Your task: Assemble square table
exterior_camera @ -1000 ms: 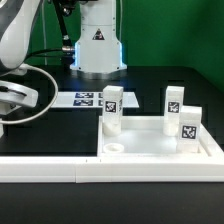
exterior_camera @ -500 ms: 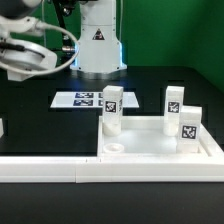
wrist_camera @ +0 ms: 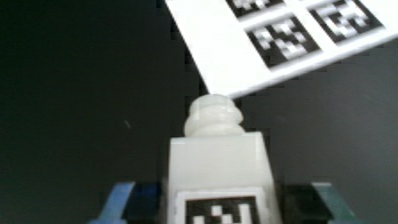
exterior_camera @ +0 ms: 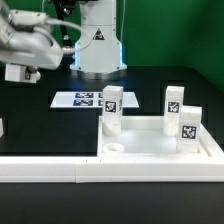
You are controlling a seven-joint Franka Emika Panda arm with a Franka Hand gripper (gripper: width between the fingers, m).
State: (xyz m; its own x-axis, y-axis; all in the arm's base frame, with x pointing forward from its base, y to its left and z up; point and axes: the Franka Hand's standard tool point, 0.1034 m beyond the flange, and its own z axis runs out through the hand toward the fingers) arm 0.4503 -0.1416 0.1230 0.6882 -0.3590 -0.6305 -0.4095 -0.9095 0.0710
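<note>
Fourth leg going up off the table

At the exterior view's left, the gripper (exterior_camera: 22, 72) is rising over the table's (exterior_camera: 40, 125) left edge, fingers (wrist_camera: 125, 200) clamped on a leg block (wrist_camera: 217, 165) lifted in the last second. Farther right, the marker board (exterior_camera: 78, 99) is lying flat; the square top (exterior_camera: 150, 150), against the front rail (exterior_camera: 50, 166), is already carrying three legs (exterior_camera: 111, 108), so this looks like the last one.
</note>
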